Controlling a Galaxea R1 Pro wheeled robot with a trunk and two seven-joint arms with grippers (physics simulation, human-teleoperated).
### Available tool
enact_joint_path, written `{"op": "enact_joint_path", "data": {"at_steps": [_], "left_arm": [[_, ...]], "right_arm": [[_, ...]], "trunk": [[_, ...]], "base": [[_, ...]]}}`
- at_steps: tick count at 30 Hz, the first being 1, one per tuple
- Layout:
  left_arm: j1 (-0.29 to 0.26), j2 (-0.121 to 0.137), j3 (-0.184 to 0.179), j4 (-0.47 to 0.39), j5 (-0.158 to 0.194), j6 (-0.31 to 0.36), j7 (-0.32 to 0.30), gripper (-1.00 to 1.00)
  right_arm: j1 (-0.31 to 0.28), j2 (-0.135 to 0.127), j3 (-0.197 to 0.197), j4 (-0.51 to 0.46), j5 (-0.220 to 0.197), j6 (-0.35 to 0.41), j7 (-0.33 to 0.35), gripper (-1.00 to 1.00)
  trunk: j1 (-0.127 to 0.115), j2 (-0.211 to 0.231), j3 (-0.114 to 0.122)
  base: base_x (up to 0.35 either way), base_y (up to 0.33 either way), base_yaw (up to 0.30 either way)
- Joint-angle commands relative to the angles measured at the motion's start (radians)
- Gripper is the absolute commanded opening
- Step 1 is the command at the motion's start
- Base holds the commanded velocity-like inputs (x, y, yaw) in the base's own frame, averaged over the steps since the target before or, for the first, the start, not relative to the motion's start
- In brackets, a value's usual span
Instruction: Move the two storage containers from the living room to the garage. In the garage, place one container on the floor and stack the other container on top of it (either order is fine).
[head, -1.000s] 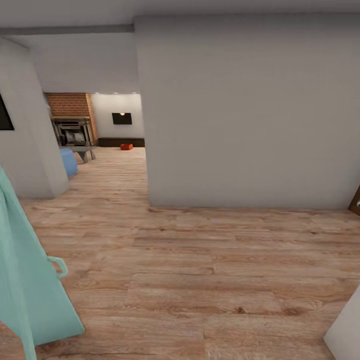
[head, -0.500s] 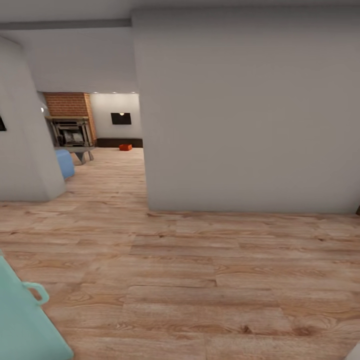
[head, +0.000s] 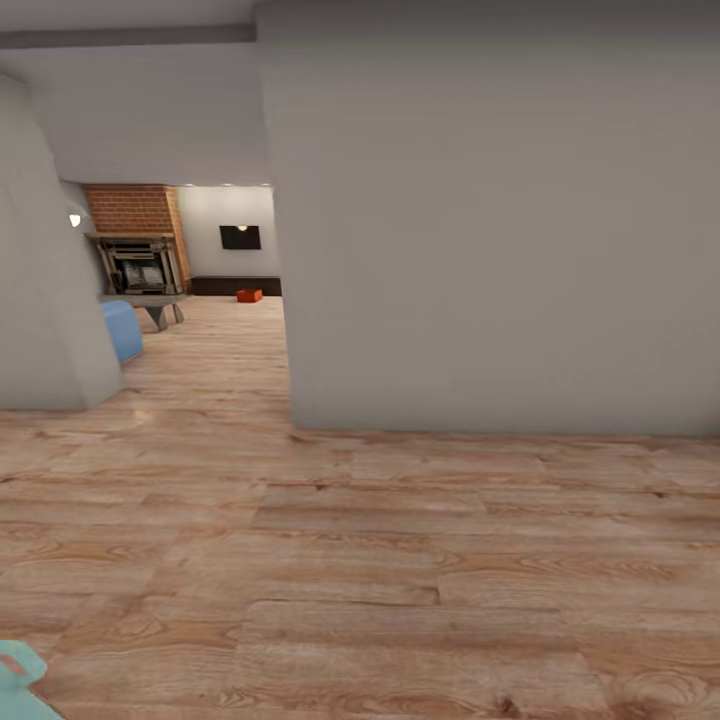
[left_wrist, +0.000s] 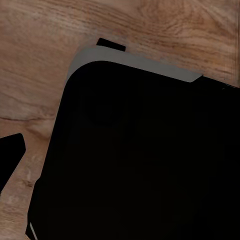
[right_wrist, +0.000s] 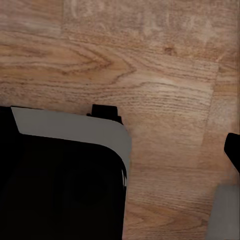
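Showing one pincer tip (left_wrist: 10, 157) above plank floor (left_wrist: 45, 65).

A wide stretch of light wood plank floor (head: 380, 560) lies open from 6 o'clock up to a broad plain grey wall block (head: 500, 220), which closes off 12 to 3 o'clock. At 9 o'clock a second grey wall corner (head: 45, 300) stands. Between them, toward 11 o'clock, a passage runs clear past a blue upholstered seat (head: 122, 330) to a small orange-red bin (head: 249, 295) on the far floor.
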Motion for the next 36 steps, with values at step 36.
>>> {"op": "enact_joint_path", "data": {"at_steps": [36], "left_arm": [[0.000, 0.000, 0.007, 0.000, 0.001, -0.002, 0.000, 1.00]], "right_arm": [[-0.001, 0.001, 0.005, 0.002, -0.019, -0.011, 0.000, 1.00]], "trunk": [[0.001, 0.000, -0.001]], "base": [[0.323, 0.000, 0.000]]}}
